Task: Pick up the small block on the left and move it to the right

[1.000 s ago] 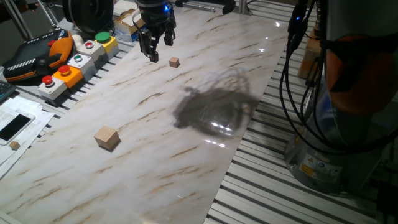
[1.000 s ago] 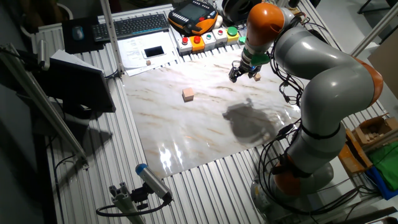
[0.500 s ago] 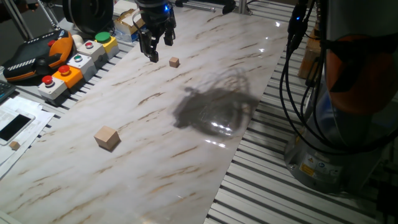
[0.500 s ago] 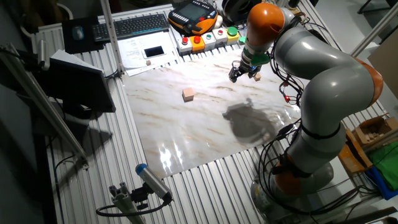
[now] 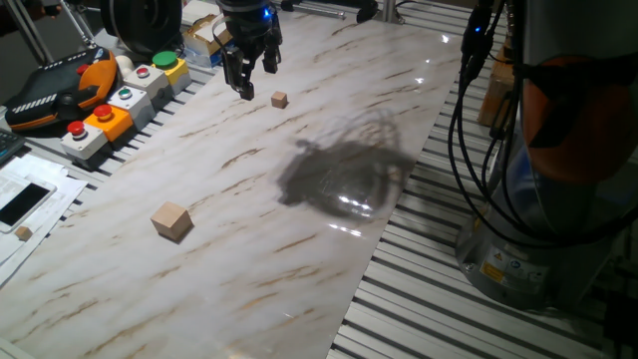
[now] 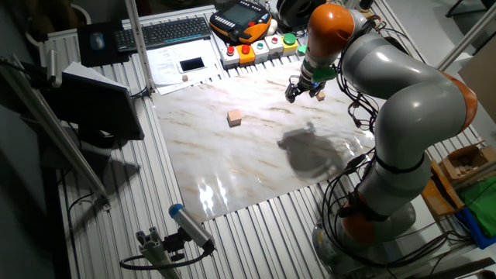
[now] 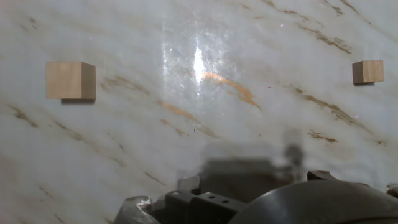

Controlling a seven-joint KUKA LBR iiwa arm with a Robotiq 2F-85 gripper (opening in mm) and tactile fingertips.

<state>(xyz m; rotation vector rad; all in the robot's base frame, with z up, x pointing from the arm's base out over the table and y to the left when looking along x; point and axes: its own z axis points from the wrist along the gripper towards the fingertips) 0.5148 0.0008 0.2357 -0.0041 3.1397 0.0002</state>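
Two wooden cubes lie on the marble table (image 5: 399, 90): the small block (image 5: 279, 99) in the upper middle of one fixed view, and one larger cube (image 5: 171, 220) at lower left, well apart. One gripper (image 5: 251, 78) hangs just left of the small block, its two fingers spread apart around nothing, clear of it.
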